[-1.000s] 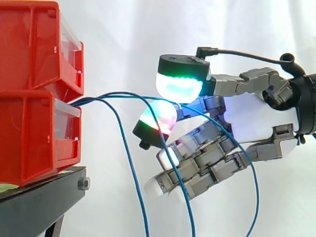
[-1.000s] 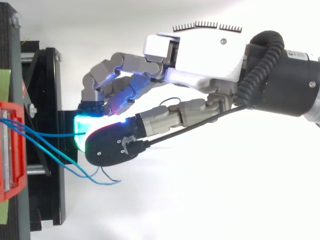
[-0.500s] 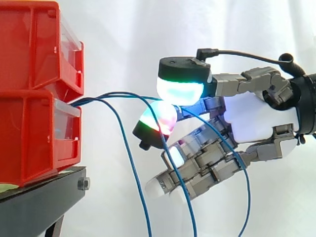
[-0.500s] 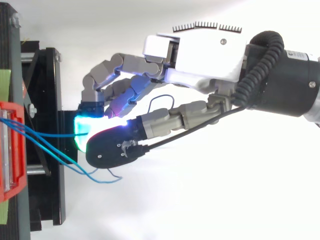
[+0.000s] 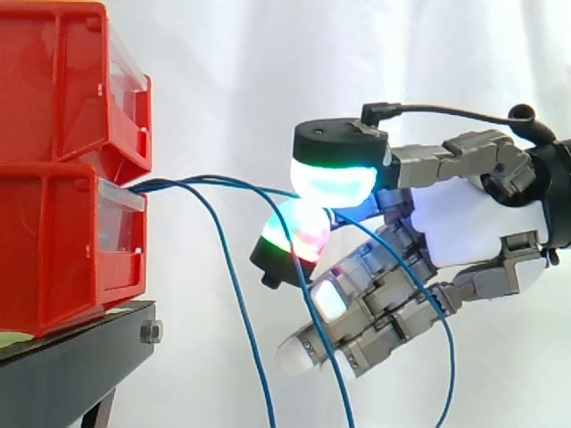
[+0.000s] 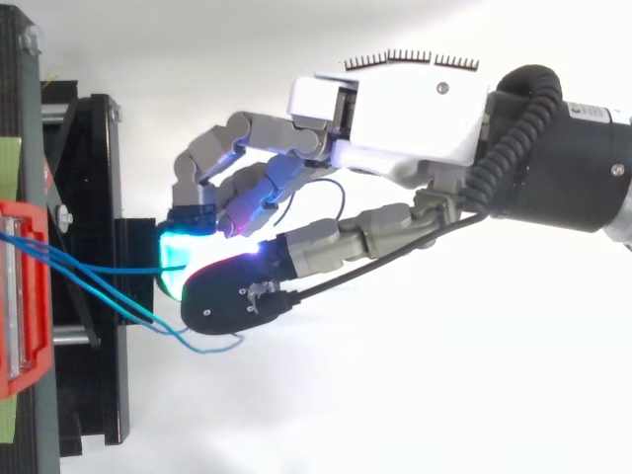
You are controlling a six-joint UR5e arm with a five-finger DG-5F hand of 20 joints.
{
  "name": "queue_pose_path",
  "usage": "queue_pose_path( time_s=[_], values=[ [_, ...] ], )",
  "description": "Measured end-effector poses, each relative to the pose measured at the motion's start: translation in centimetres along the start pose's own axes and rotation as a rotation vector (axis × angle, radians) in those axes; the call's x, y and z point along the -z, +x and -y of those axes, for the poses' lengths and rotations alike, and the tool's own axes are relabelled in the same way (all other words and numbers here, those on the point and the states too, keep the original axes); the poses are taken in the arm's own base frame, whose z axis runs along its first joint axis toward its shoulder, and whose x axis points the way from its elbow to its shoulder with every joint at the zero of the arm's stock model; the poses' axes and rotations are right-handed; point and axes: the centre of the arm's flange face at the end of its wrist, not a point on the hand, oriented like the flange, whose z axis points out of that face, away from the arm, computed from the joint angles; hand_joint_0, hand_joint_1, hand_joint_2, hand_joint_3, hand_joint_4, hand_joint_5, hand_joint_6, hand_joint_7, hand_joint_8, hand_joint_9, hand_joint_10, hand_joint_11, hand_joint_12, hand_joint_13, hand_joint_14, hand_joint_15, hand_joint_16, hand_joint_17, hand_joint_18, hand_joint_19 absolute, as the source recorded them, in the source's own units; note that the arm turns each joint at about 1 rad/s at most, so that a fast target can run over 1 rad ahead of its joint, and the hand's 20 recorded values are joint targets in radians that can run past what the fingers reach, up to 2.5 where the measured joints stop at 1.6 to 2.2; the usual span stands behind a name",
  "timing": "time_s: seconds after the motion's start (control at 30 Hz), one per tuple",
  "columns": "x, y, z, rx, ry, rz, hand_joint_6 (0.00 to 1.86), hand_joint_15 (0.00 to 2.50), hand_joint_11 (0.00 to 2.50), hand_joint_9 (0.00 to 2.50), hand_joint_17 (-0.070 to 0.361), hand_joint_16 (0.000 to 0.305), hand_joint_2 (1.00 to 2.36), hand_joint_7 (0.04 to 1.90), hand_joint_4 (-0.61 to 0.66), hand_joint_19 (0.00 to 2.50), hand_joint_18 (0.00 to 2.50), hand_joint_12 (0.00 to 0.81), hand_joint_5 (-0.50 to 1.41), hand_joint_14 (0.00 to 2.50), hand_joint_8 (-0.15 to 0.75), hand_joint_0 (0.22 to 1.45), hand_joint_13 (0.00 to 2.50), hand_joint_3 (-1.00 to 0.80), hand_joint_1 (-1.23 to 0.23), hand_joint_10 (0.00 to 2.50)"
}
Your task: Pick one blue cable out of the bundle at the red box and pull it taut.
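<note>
Hand (image 5: 464, 223): enters from the right edge of the side view and hangs in the air beyond the front edge of the black stand (image 5: 71, 357), touching neither the stand nor the bins.
Hand closure: narrow. Two glowing pads (image 5: 335, 178) are brought together, the black-backed one above and the red-green one just below it, touching. The remaining fingers (image 5: 357, 312) are curled underneath and hold nothing visible.
Held item: one blue cable (image 5: 259, 185) runs in between the two pads and is pinched there.
Cable run: from the bins to the pads it lies nearly straight with a slight arc. Past the pads it comes out on the palm side and hangs down in a loop.
Bundle (image 5: 156, 185): leaves the red bins (image 5: 53, 250) at their front edge, at the seam between the upper and lower bin. The bins sit stacked on the stand's top surface.
Loose cables (image 5: 236, 303): two more blue strands drop from the bundle. One of them crosses in front of the curled fingers.
Hidden: the exact contact point is washed out by the pad glow in the side view. In the top view it is covered by the black-backed pad (image 6: 232, 296).
Cut off: the hanging strands leave the bottom edge of the side view. The cable ends inside the bins cannot be seen.
Background: white curtain (image 5: 268, 71).
</note>
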Motion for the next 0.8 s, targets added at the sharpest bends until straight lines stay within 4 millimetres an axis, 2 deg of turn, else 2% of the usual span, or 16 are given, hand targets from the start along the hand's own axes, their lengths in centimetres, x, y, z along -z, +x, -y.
queue_pose_path(
  time_s=[0.2, 0.57, 0.8],
  values=[
    [0.4, -0.1, 0.4, 0.012, 0.038, -0.003, 0.87, 0.25, 0.69, 0.92, 0.112, 0.05, 1.02, 1.06, 0.0, 0.17, 0.52, 0.339, -0.09, 0.01, 0.317, 0.61, 0.55, -0.04, -0.8, 0.01],
    [1.0, -0.4, 1.0, 0.031, 0.1, 0.008, 0.87, 0.25, 0.83, 1.01, 0.11, 0.049, 1.02, 1.04, 0.01, 0.19, 0.5, 0.343, -0.1, 0.01, 0.341, 0.61, 0.53, -0.08, -0.77, 0.01],
    [1.7, -0.7, 0.2, 0.027, 0.114, 0.015, 0.87, 0.25, 0.82, 0.99, 0.11, 0.049, 1.02, 1.04, 0.02, 0.2, 0.5, 0.344, -0.1, 0.01, 0.344, 0.61, 0.53, -0.08, -0.77, 0.01]
  ],
)
